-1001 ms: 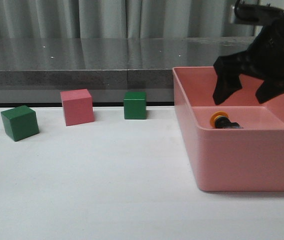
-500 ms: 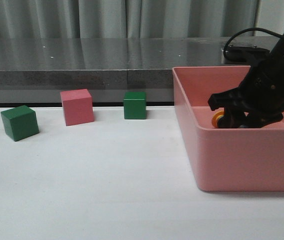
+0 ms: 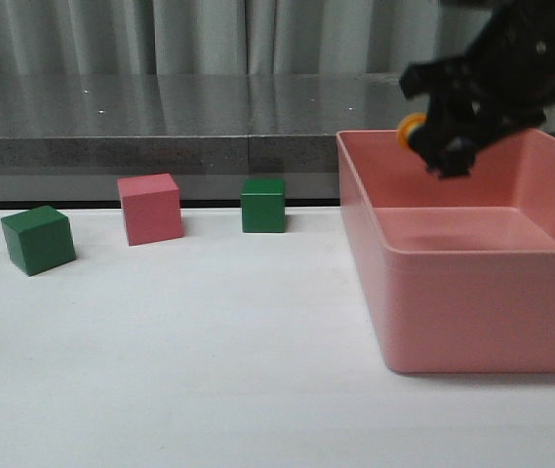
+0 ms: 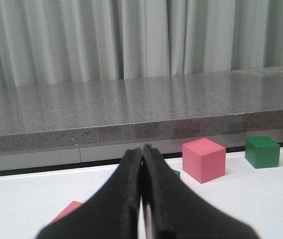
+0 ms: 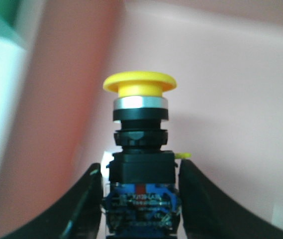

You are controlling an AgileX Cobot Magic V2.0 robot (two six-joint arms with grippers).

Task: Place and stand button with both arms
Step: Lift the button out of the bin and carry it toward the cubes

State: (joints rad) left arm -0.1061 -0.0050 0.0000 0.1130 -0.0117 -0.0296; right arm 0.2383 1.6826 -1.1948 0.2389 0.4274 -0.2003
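With the right gripper (image 5: 140,199) clamped on the base of the button (image 5: 140,144) above the pink bin (image 3: 472,302), apparently clear of its rim, transfer is underway; next, carry it toward the left gripper (image 4: 142,199), whose fingers are pressed together.

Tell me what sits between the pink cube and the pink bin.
In the front view, one green cube sits on the table between the pink cube and the pink bin; otherwise that stretch is bare.
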